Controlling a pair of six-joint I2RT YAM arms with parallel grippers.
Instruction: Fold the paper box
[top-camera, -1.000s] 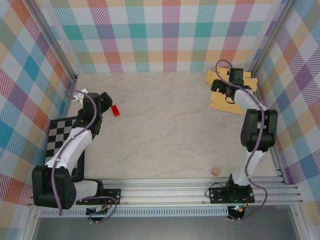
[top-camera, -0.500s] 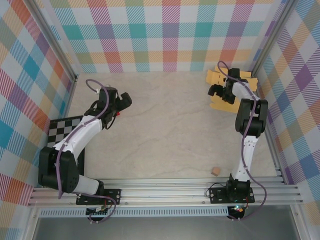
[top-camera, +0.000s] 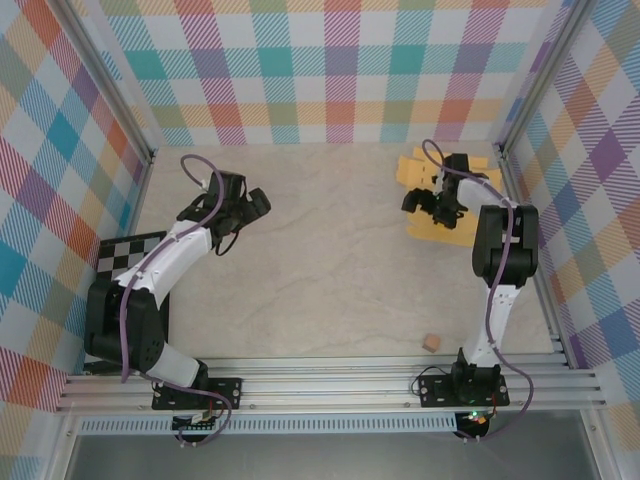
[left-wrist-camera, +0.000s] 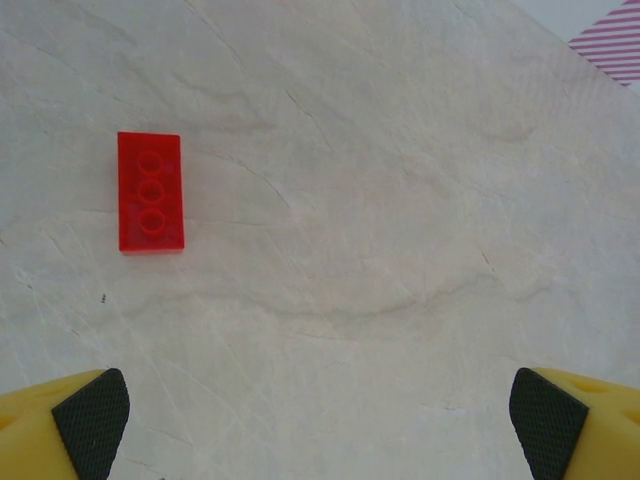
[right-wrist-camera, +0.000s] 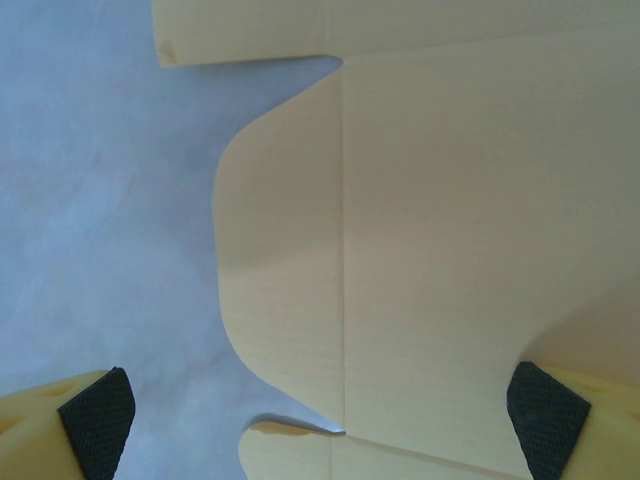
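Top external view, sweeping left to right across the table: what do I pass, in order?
checkerboard → left gripper → paper box. The tan cube lies nearer the arm bases but falls within the box's left-to-right span, so it has no clear place in the order.

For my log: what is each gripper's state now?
Left gripper: open, empty.
Right gripper: open, empty, over the flat yellow-orange cardboard sheet.

Left claw (left-wrist-camera: 320, 420), right claw (right-wrist-camera: 322, 415): both agape.
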